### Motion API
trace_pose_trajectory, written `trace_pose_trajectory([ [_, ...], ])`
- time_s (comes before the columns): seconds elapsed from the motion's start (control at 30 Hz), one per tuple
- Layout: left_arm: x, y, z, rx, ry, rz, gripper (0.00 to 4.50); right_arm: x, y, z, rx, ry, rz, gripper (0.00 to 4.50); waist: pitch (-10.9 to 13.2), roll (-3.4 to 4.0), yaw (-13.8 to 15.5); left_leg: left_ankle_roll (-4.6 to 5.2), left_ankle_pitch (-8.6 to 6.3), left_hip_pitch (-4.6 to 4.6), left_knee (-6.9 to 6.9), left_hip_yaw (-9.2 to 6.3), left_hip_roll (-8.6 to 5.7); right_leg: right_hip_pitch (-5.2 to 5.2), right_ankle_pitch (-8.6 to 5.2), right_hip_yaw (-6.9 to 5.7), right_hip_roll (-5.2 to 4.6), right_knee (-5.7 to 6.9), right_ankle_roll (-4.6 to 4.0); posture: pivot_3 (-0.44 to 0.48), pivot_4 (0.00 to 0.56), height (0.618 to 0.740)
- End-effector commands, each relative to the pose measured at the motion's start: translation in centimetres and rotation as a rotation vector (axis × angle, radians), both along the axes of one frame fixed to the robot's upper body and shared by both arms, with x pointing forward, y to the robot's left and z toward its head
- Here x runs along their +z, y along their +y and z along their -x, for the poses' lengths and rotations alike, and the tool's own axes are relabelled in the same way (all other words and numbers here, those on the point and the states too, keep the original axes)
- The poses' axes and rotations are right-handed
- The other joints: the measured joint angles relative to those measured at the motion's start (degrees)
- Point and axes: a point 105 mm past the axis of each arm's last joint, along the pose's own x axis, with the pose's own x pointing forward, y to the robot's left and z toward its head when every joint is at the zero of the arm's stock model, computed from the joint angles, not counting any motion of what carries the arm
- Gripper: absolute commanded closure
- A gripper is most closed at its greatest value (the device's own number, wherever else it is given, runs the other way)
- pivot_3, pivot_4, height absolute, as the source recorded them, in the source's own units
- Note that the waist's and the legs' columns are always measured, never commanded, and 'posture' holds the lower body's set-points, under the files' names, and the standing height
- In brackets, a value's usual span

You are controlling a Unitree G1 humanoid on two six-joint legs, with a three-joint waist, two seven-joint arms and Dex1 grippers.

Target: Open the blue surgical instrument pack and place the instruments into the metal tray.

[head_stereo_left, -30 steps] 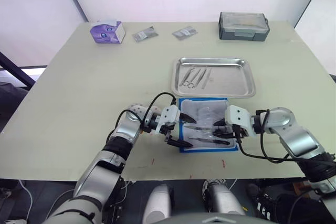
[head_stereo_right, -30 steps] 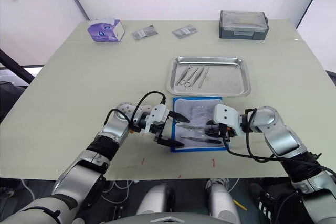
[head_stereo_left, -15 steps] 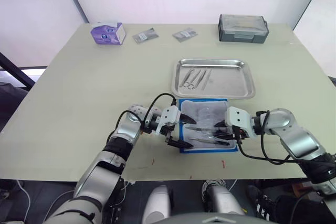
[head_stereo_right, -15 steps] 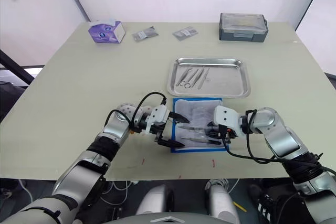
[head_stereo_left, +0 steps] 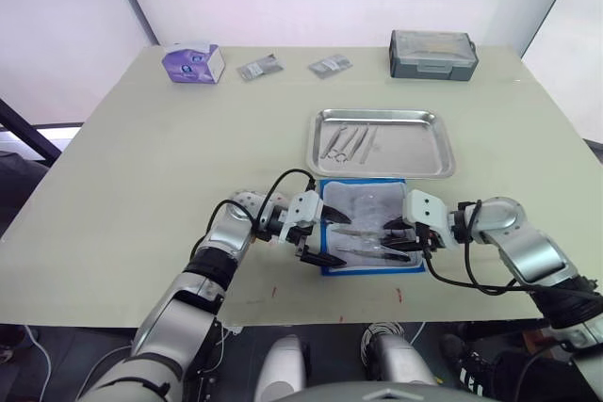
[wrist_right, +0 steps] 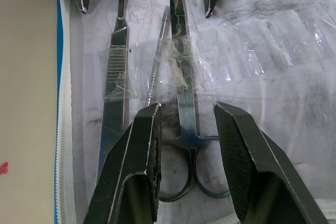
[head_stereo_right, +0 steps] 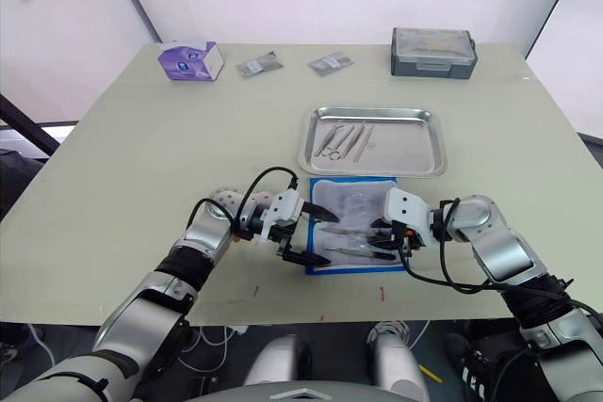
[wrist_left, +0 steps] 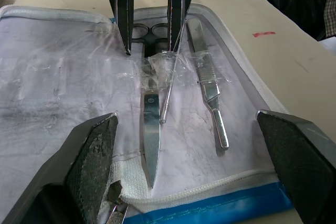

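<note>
The blue surgical instrument pack [head_stereo_left: 371,202] lies open and flat near the table's front edge, its white lining up. On the lining rest three instruments: scissors [wrist_left: 149,148], a thin probe [wrist_left: 168,95] and a flat handle [wrist_left: 209,92], partly under clear film. My left gripper [head_stereo_left: 326,238] stands open at the pack's left side. My right gripper [head_stereo_left: 395,234] is open at its right side, with its fingers [wrist_right: 143,166] straddling the scissors' shank [wrist_right: 182,85] just above the ring handles. Behind the pack sits the metal tray [head_stereo_left: 416,150], holding several instruments [head_stereo_left: 349,141] in its left half.
A purple tissue box [head_stereo_left: 193,61], two grey sachets [head_stereo_left: 260,66] [head_stereo_left: 330,64] and a grey lidded box [head_stereo_left: 433,51] line the table's far edge. Small red marks [head_stereo_left: 399,295] lie close to the front edge, just below the pack.
The camera has shifted slightly. Both grippers stay at the pack's two sides, and the instruments lie where they were.
</note>
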Motion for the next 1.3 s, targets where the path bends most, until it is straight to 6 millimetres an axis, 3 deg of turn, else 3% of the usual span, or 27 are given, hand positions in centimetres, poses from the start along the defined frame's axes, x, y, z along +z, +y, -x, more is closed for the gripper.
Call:
trace_pose_trajectory([
  [0.03,-4.4,0.9,2.1,-0.003,0.152,-0.145,0.0,-3.4,-1.4,0.8,-0.05,0.1,0.055,2.88,-0.14,-0.08,-0.02,0.0,0.0,0.0,-0.01,0.0,0.0,0.01,0.0,0.0,0.01,-0.02,0.0,0.0,0.15,0.731],
  [0.2,-4.4,1.0,2.1,-0.003,0.153,-0.144,0.0,-3.8,-1.3,1.0,-0.043,0.101,0.056,2.88,-0.18,-0.1,-0.04,0.14,-0.09,0.29,-0.04,0.02,0.02,0.33,-0.09,0.0,0.01,-0.15,-0.13,0.0,0.15,0.731],
  [0.27,-4.4,1.0,2.1,-0.003,0.153,-0.144,0.0,-3.9,-1.3,0.9,-0.04,0.097,0.063,3.42,-0.21,-0.13,-0.04,0.15,-0.09,0.32,-0.05,0.03,0.02,0.34,-0.09,0.02,0.01,-0.15,-0.14,0.0,0.15,0.731],
  [0.3,-4.4,1.0,2.1,-0.002,0.153,-0.144,0.0,-3.9,-1.3,0.9,-0.04,0.096,0.064,3.95,-0.21,-0.13,-0.04,0.15,-0.09,0.33,-0.05,0.03,0.02,0.35,-0.09,0.02,0.01,-0.15,-0.14,0.0,0.15,0.731],
  [0.37,-4.4,1.0,2.1,-0.002,0.152,-0.145,0.0,-3.9,-1.4,0.9,-0.04,0.092,0.068,4.41,-0.22,-0.15,-0.05,0.16,-0.1,0.34,-0.06,0.06,0.02,0.35,-0.09,0.05,0.01,-0.15,-0.15,0.0,0.15,0.731],
  [0.63,-4.4,1.0,2.0,0.002,0.15,-0.145,0.0,-2.9,-1.3,0.5,-0.03,0.055,0.069,4.41,-0.23,-0.16,-0.04,0.17,-0.1,0.39,-0.09,0.1,0.03,0.38,-0.11,0.08,0.01,-0.16,-0.17,0.0,0.15,0.731],
  [1.0,-4.4,0.8,1.9,0.002,0.15,-0.147,0.0,0.5,1.0,0.9,0.062,-0.024,0.079,4.41,-0.09,-0.03,0.09,0.17,-0.11,0.33,-0.09,0.11,0.03,0.33,-0.12,0.09,0.0,-0.19,-0.19,0.0,0.15,0.731],
  [1.3,-4.7,0.7,2.1,0.003,0.156,-0.147,0.0,1.3,1.1,1.2,0.087,-0.072,0.175,4.41,-0.02,0.12,0.32,0.19,-0.12,0.16,-0.1,0.06,0.03,0.29,-0.12,0.0,-0.04,-0.39,-0.19,0.0,0.15,0.731],
])
